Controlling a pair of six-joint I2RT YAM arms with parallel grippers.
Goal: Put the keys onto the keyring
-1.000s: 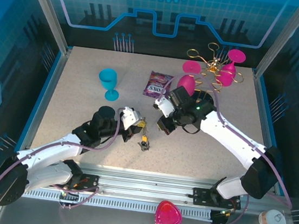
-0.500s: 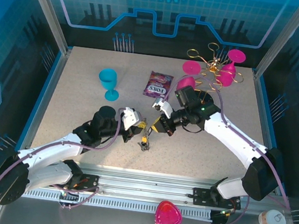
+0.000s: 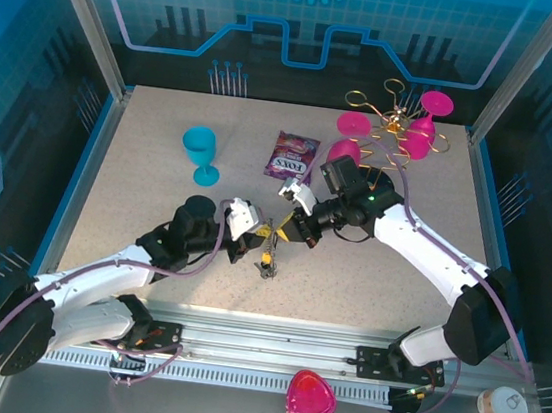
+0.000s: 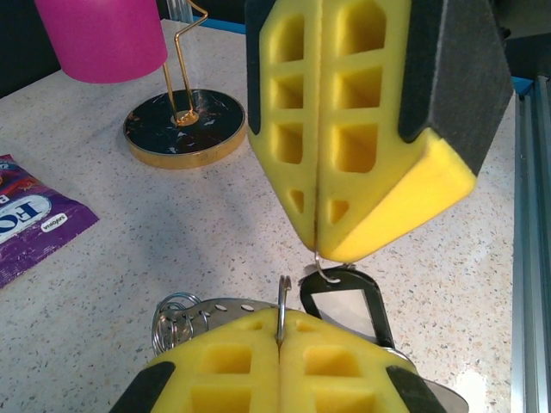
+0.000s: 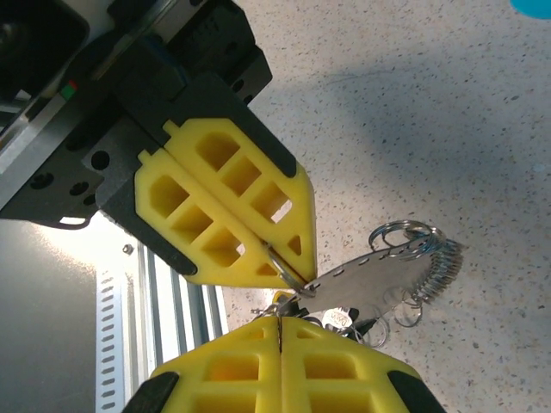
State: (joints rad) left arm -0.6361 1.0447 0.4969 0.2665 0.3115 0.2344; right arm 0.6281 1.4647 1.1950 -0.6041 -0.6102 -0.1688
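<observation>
Since a second ago the right pincer (image 3: 289,230) has turned and moved in a little and come tip to tip with the left pincer (image 3: 252,236). On the near side of the keyring sit the small black-tabbed keys (image 3: 266,263), one showing an orange tab. The left pincer is pressed together on the thin dark-grey wire keyring (image 4: 281,303), which stands upright and edge-on between its pads. Just beyond the keyring, the right pincer is also pressed shut, nipping a small silvery wire hook (image 4: 323,274) above one black tab. Hook and keyring sit just beside each other, not visibly touching. Both arms reach it alike, so the coming move likely turns on lining hook with ring. Where the keyring splits is hidden in the pads, and whether the silvery coil (image 5: 435,267) joins it is unclear. Well beyond the keyring lie a purple snack packet (image 3: 291,155) and the gold wire goblet rack (image 4: 183,129).
</observation>
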